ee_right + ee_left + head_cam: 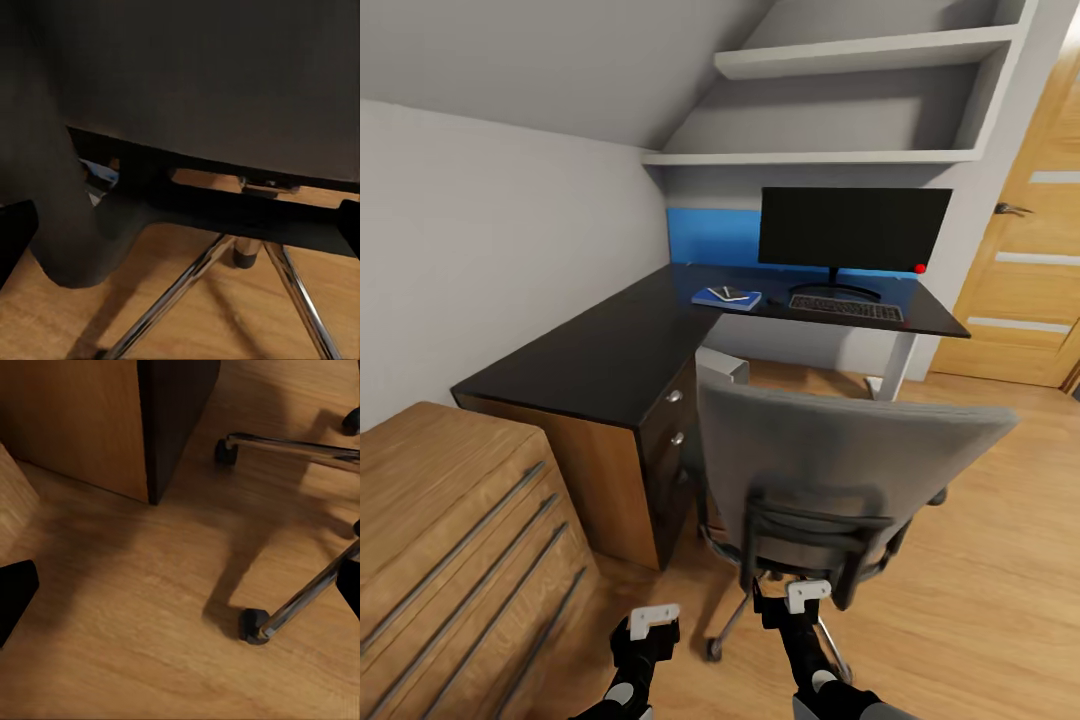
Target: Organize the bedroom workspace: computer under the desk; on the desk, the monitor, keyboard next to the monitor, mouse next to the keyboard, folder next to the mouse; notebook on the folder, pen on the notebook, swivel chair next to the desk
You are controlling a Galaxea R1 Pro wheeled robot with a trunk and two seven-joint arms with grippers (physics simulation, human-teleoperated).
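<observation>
We judge the biggest risk to lie with the desk [600, 350] and the swivel chair [840, 450]: the chair stands with its grey back toward us, just beside the drawer end of the desk, and a push off centre could swing it on its castors [253, 626] into the drawers or away toward the door, since chrome legs on a smooth wooden floor will roll freely. A hard shove might also jolt the desk and disturb what lies near its far edge. There the monitor [853, 232] stands upright near the back edge, the keyboard [846, 307] lies just in front of its stand, and the folder [726, 297] sits toward the inner corner with the notebook [728, 292] on it; a small dark spot between folder and keyboard is probably the mouse [773, 300], too small to be sure. A thin pale line on the notebook may be the pen, but we cannot confirm it. A light grey shape under the desk could be the computer [722, 366], mostly hidden by the chair back. Our left claw [650, 622] hangs low over the floor with its jaws spread and nothing in them; our right claw [805, 595], likewise spread and empty, sits close behind the chair's black back frame.
</observation>
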